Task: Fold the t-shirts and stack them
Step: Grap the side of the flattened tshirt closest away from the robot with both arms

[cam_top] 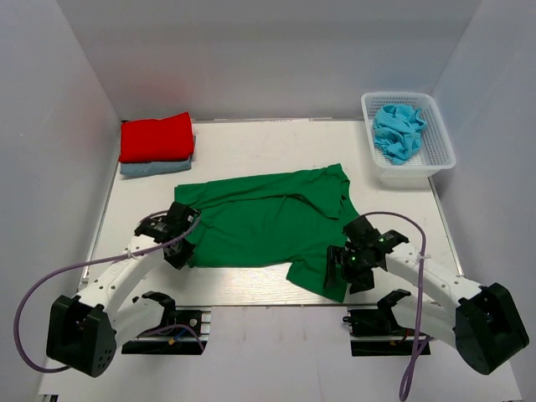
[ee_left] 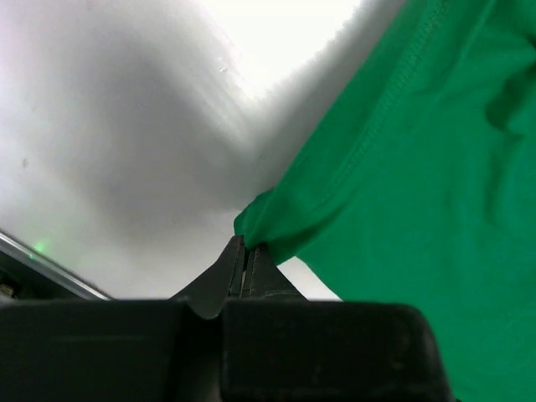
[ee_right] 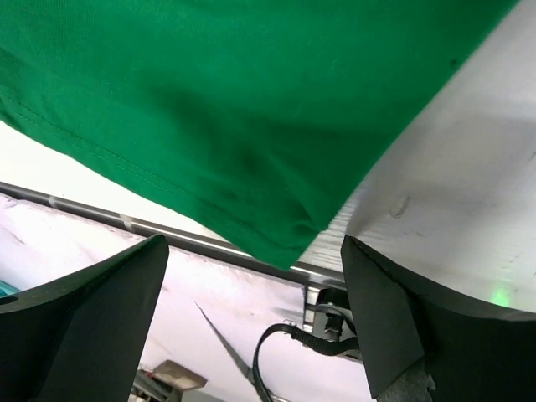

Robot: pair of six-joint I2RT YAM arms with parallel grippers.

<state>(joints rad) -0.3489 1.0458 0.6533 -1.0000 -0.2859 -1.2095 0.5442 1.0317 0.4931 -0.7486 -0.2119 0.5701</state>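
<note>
The left claw (ee_left: 244, 254) pinches the hem of the green t-shirt (cam_top: 268, 222); the right claw (ee_right: 253, 251) gapes wide at its corner.

green t-shirt (cam_top: 268, 222); red t-shirt (cam_top: 156, 136); pale blue t-shirt (cam_top: 155, 168); turquoise t-shirt (cam_top: 399, 131); white basket (cam_top: 410, 175)

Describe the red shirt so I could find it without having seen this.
Look to the far left corner of the white table, where two folded shirts are stacked. The red t-shirt lies on top of a pale blue shirt; it is the only red thing, neatly folded, unlike the green t-shirt spread out mid-table.
</note>
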